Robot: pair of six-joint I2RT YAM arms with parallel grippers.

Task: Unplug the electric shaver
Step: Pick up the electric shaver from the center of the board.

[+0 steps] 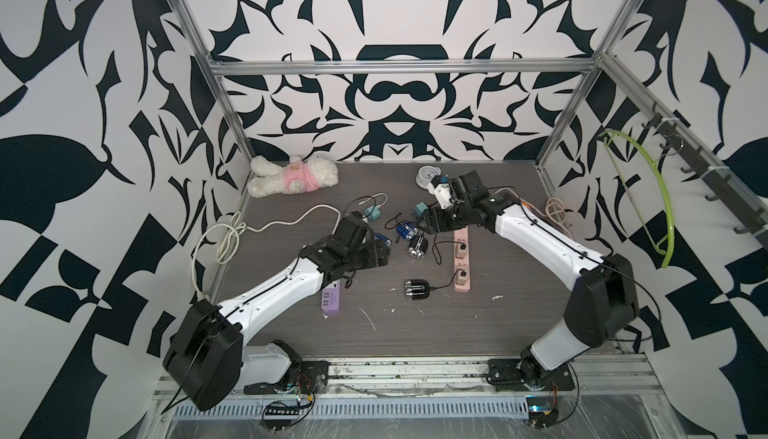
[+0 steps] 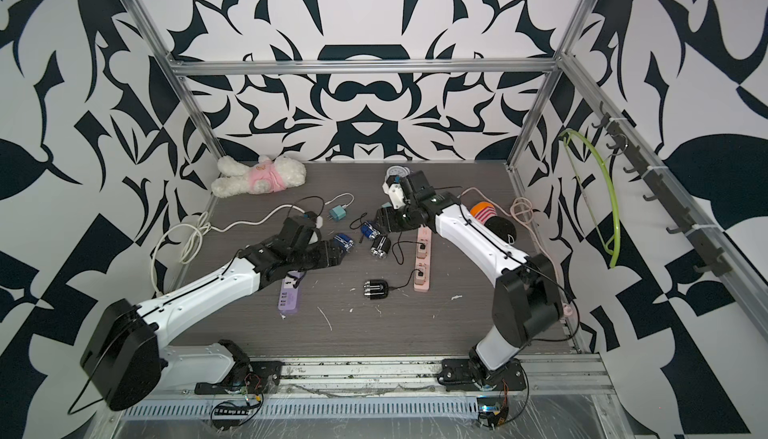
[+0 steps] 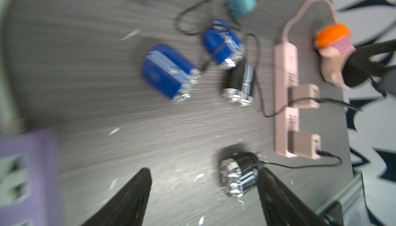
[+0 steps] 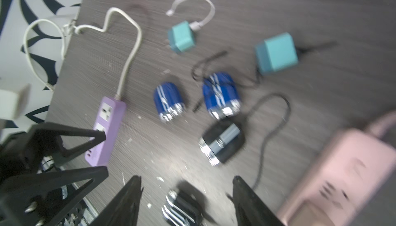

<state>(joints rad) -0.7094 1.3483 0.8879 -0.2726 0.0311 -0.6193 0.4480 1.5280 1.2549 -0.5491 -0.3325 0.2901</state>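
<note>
The dark table [image 1: 457, 333] is bearing a black electric shaver [image 1: 417, 289]. The left gripper [image 3: 204, 172] and right gripper [image 4: 186, 179] are hovering, jaws apart.

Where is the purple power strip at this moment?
In both top views the purple power strip lies front-left on the table, partly hidden under the left arm, with the nearer black shaver to its right.

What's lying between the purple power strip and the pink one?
Four shavers, in both top views: the near black shaver, corded to the pink strip, then the far black shaver and two blue shavers behind.
</note>
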